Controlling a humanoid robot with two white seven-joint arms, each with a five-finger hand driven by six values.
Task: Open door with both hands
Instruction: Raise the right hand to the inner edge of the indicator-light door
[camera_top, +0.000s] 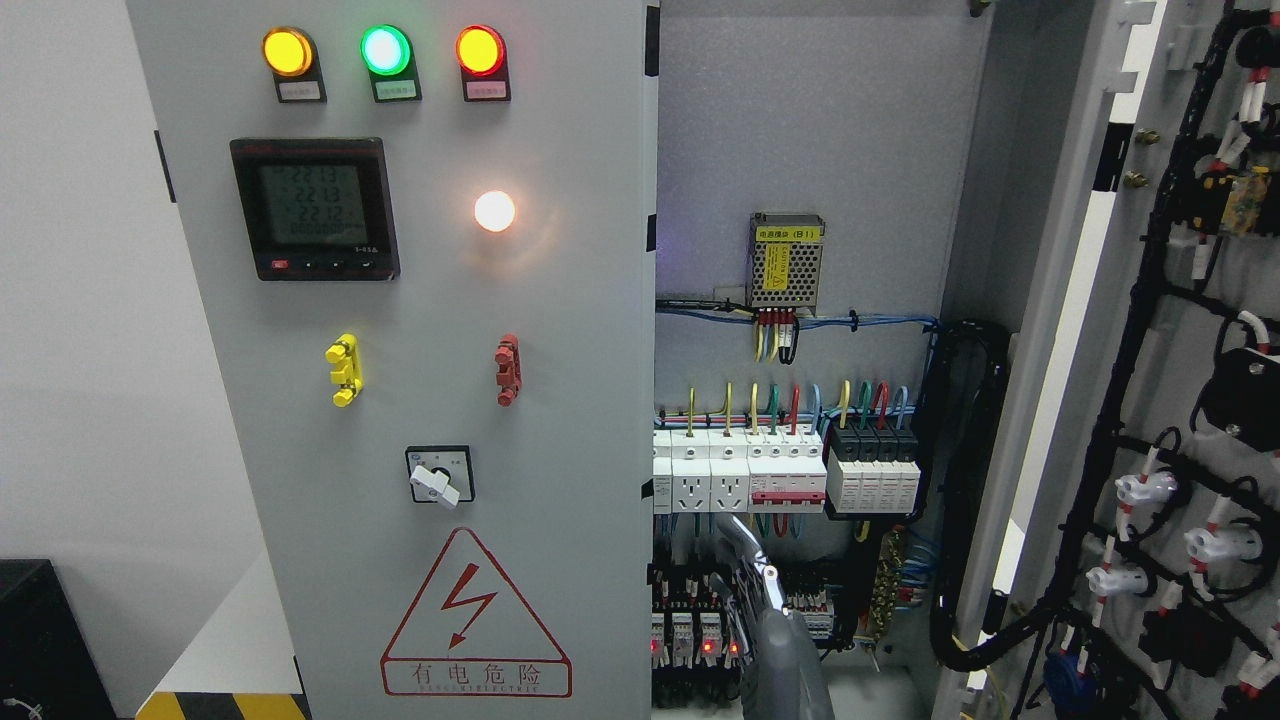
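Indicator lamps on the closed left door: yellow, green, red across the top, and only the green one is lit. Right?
Not quite. The head view shows all three lit: the yellow lamp, green lamp and red lamp on the left door glow together.

A hand (765, 585) reaches up from the bottom edge into the open cabinet; it is the right hand. Just left of it stands the edge of the closed left door (420, 400). Directly above and behind it sit rows of breakers (740, 470) and wiring. Up beyond those, the grey back panel (800, 120) holds a small silver box with a yellow label. Well to its right the right door (1150, 400) stands swung out, cable looms (960, 500) between.
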